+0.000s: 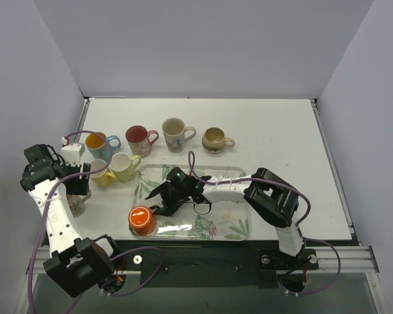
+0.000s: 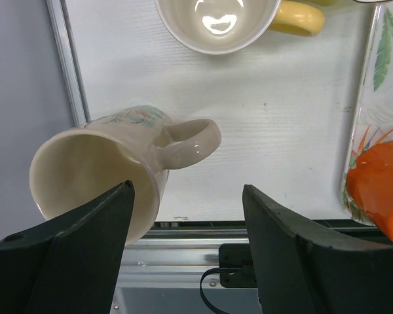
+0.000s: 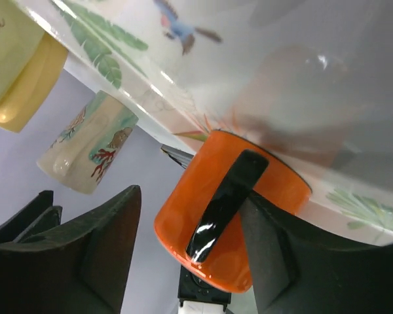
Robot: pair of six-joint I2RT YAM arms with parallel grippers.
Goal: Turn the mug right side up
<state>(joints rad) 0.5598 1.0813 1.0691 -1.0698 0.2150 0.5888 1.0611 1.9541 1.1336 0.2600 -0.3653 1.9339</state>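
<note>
An orange mug [image 1: 143, 220] sat mouth-down at the lower-left corner of a leaf-patterned tray [image 1: 239, 232], low in the top view. The right pincer [image 1: 158, 201] hovered just beside it, fingers half open, with the mug's black handle [image 3: 226, 196] facing the gap between them. The glazed ceramic looked rigid, slick and breakable, with some weight. A firm hold across the body beside the handle seemed safest for the flip. At far left, the left pincer [image 2: 187, 188] was spread, holding nothing, above a cream mug [image 2: 92, 163]. Upright mugs [image 1: 175, 134] lined the surface [image 1: 275, 131] beyond.
</note>
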